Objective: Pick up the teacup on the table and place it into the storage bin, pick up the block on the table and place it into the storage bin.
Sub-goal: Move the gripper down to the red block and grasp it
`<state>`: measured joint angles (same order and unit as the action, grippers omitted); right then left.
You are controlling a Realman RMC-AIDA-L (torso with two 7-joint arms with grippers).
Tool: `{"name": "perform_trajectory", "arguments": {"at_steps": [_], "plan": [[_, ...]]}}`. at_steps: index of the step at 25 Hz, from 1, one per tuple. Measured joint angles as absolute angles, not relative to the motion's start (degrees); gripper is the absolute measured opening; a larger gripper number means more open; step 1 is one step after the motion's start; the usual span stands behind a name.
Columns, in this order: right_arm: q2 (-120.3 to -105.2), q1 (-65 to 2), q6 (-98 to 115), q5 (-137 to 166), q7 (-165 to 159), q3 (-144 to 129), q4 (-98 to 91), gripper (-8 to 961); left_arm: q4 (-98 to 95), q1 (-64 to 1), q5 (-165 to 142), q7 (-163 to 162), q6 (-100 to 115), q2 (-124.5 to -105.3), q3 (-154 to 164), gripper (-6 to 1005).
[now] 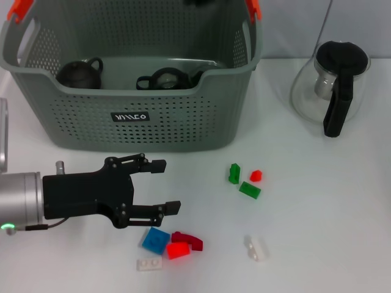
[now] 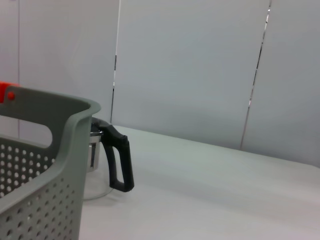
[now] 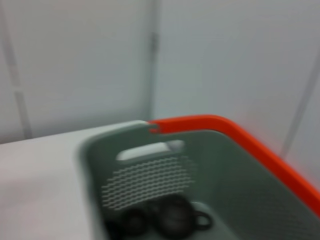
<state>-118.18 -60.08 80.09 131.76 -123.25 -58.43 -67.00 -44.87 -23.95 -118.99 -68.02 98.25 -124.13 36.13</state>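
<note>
Storage bin (image 1: 131, 119) at the bench's (image 1: 317, 201) far edge holds dark teaware, while the left tool (image 1: 162, 186), jaws apart and empty, hovers near the front edge just beside scattered blocks (image 1: 168, 244), held still and pointing sideways over bare table.

Grey-green perforated storage bin (image 1: 153, 116) with orange-red handle clips (image 1: 22, 8) and a black label (image 1: 129, 116) lettered white; dark teapots (image 1: 79, 73) inside; blue block (image 1: 156, 240), red blocks (image 1: 183, 245), green blocks (image 1: 249, 190), white table (image 1: 317, 201)
</note>
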Motion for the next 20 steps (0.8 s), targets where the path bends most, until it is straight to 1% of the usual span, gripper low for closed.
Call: {"name": "perform_trajectory", "arguments": {"at_steps": [1,6,10,12,16,20], "plan": [[-118.59,-58.3,83.8,130.6,-122.6,-58.4,-70.2,421,-44.9,-24.0,-119.0,-68.0,98.2,-124.13,36.1,847],[-119.64,-47.1,98.3,127.9,-120.0,-59.1,-83.0,620,-44.9,-23.9,-119.0,-68.0,98.2,-124.1,36.1,847],[-119.77,-39.8,101.2,130.3,-119.6,-62.0,-85.8,784,-44.8,-23.9,-119.0,-68.0,98.0,-124.1,36.1,847],[-119.82,-37.6,100.5,133.1,-119.5,-63.8,-85.0,867,-44.7,-24.0,-119.0,-68.0,97.9,-124.1,36.1,847],[-120.02,-36.7,95.2,138.2,-118.6,-66.9,-77.6,899,-44.5,-24.0,-119.0,-68.0,97.8,-124.09,36.2,847],[-120.06,-39.2,86.0,141.3,-118.0,-68.7,-67.1,897,-44.4,-24.0,-119.0,-68.0,97.8,-124.12,36.1,848]]}}
